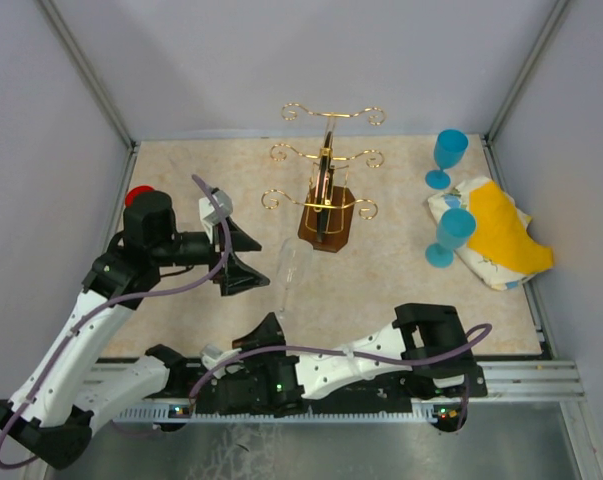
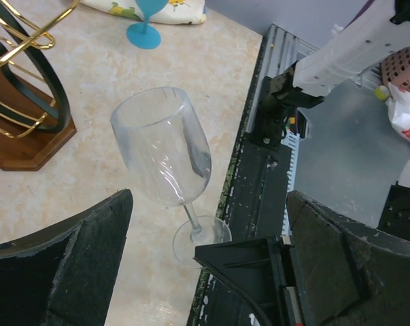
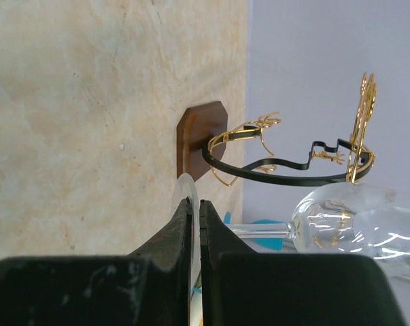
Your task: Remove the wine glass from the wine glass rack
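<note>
The clear wine glass is off the wine glass rack, a gold wire stand on a dark wooden base at the table's middle back. My right gripper is shut on the glass's round foot, pinching the disc edge-on; the stem and bowl stick out sideways. In the left wrist view the glass leans over the table's near edge, its foot at the right gripper's tip. My left gripper is open, its fingers wide but still short of the glass.
Two blue goblets stand at the right beside a crumpled white and yellow bag. A red object sits at the left wall. The metal rail runs along the near edge.
</note>
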Motion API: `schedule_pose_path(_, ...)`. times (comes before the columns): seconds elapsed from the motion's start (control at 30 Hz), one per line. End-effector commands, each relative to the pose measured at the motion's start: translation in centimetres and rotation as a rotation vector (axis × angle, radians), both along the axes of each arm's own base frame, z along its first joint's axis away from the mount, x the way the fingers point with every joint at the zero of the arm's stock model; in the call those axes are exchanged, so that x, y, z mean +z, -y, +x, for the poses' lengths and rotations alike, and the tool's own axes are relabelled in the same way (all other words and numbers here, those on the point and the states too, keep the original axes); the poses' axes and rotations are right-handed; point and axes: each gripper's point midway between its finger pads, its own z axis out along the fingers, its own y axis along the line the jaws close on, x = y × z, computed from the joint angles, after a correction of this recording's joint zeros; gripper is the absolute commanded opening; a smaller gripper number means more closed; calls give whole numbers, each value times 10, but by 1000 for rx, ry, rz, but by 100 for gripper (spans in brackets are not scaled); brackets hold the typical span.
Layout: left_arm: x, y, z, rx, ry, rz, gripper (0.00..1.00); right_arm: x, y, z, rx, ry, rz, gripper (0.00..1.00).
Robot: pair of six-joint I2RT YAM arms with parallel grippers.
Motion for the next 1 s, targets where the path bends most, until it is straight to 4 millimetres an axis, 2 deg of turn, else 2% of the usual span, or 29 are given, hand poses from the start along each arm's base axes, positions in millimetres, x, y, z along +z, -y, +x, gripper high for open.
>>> schedule_pose_path(0.0,0,-3,24,98,101,23,100,30,-10,6,0,46,37,0)
schedule_pose_path(0.1,-6,-7,39,188,110,59,100,31,-13,7,2,54,31,0)
schedule_pose_path(0.23,-14,-9,46,238,113,78,100,37,-20,9,8,69,35,0)
schedule_pose_path(0.6,-17,-5,53,272,115,39,100,54,-44,7,65,111,27,0)
schedule_pose_path(0.77,-10,3,51,244,108,-6,100,58,-50,8,75,124,31,0)
schedule_pose_path(0.97,-20,10,49,221,74,19,100,62,-55,7,85,128,38,0)
